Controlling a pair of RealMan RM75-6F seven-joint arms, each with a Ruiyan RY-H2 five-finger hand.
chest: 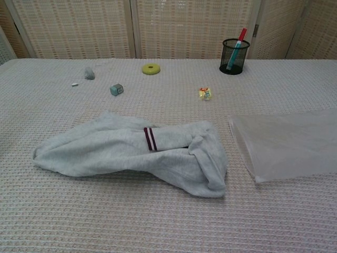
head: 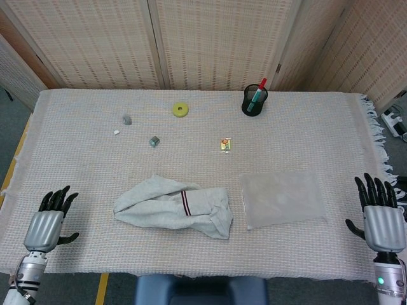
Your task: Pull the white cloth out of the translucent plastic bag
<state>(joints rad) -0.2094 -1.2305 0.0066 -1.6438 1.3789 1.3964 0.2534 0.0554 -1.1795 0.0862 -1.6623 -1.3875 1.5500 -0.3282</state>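
Note:
The white cloth (head: pixel 173 207) with a dark stripe lies crumpled on the table, fully outside the bag; the chest view shows the cloth (chest: pixel 131 153) at centre. The translucent plastic bag (head: pixel 282 197) lies flat to its right, apart from it, also seen as the bag (chest: pixel 289 142) at the right edge. My left hand (head: pixel 46 223) hovers at the table's front left corner, fingers spread, holding nothing. My right hand (head: pixel 381 216) is at the front right, over the table's edge, fingers spread and empty. Neither hand shows in the chest view.
A black mesh pen cup (head: pixel 254 100) with pens stands at the back. A yellow ring (head: pixel 180 110), a small grey stone (head: pixel 126 119), a teal cube (head: pixel 154 141) and a small yellow wrapper (head: pixel 225 145) lie on the far half of the woven tablecloth (head: pixel 89 165).

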